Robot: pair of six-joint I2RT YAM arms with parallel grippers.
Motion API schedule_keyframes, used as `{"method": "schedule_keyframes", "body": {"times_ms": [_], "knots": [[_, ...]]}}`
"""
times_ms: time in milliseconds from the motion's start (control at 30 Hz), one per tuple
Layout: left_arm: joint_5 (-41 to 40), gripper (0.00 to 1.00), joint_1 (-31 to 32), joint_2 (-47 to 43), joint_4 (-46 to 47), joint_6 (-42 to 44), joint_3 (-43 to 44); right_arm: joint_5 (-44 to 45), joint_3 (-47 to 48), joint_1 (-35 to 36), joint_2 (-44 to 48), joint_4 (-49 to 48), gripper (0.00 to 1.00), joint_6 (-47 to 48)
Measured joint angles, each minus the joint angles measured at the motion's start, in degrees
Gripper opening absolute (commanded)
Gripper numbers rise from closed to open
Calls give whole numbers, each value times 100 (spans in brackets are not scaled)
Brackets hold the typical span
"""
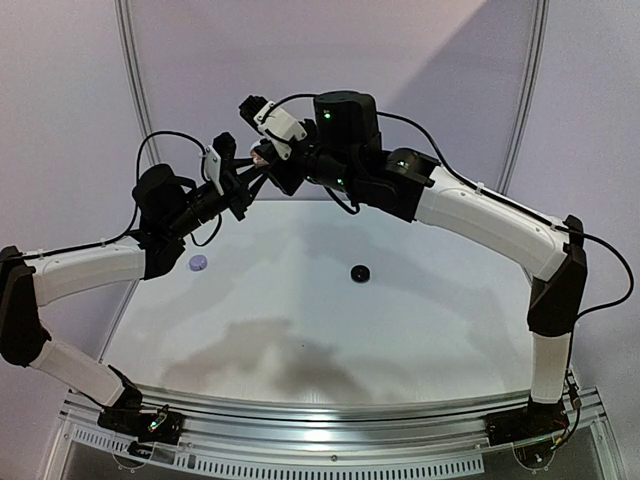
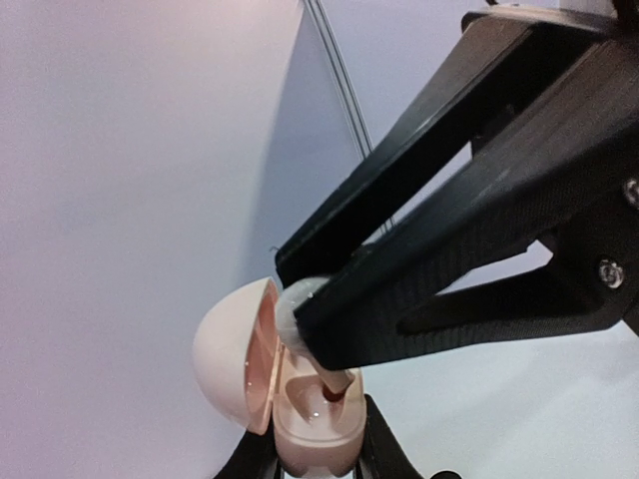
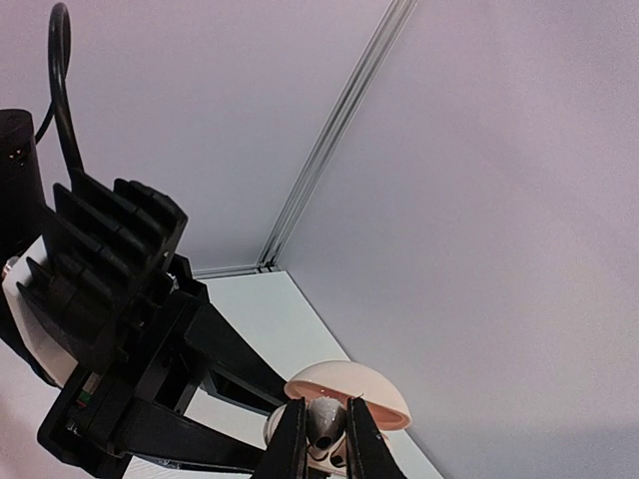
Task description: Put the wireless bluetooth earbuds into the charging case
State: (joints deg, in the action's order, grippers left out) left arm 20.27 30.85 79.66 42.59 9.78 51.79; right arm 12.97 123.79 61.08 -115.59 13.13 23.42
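High above the table's back my two grippers meet. The left gripper [image 2: 315, 465] is shut on the base of a pink charging case [image 2: 305, 424], whose domed lid [image 2: 225, 364] stands open. My right gripper [image 2: 295, 299] is shut on a pale earbud [image 2: 296, 302]. The stem [image 2: 336, 383] of that earbud points down into a socket of the case. In the right wrist view the earbud [image 3: 327, 421] sits between my right gripper [image 3: 327, 444] fingers, just under the lid [image 3: 349, 383]. From above, the case [image 1: 261, 156] shows as a pink spot between the left gripper [image 1: 252, 180] and the right gripper [image 1: 272, 163].
A small lavender round object [image 1: 198, 263] lies on the white table [image 1: 300, 330] at the left. A small black round object [image 1: 359, 273] lies near the middle. A pale wall with metal seams stands close behind the grippers.
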Motion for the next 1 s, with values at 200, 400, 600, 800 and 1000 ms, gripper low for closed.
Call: {"method": "schedule_keyframes", "body": {"times_ms": [200,400,600,800,1000], "knots": [[0,0,0,0,-15,-2,-2,7,-9,0,0,57,0,31],[0,0,0,0,-87,-15,-11,35,-66,4,0,55,0,131],[-24,0,0,0,-118,-13,-15,46,-79,4,0,66,0,155],[-26,0,-11,0,-136,-13,-20,68,-98,4,0,76,0,197],[-39,0,-15,0,-149,-13,-20,179,-111,33,0,76,0,249]]}}
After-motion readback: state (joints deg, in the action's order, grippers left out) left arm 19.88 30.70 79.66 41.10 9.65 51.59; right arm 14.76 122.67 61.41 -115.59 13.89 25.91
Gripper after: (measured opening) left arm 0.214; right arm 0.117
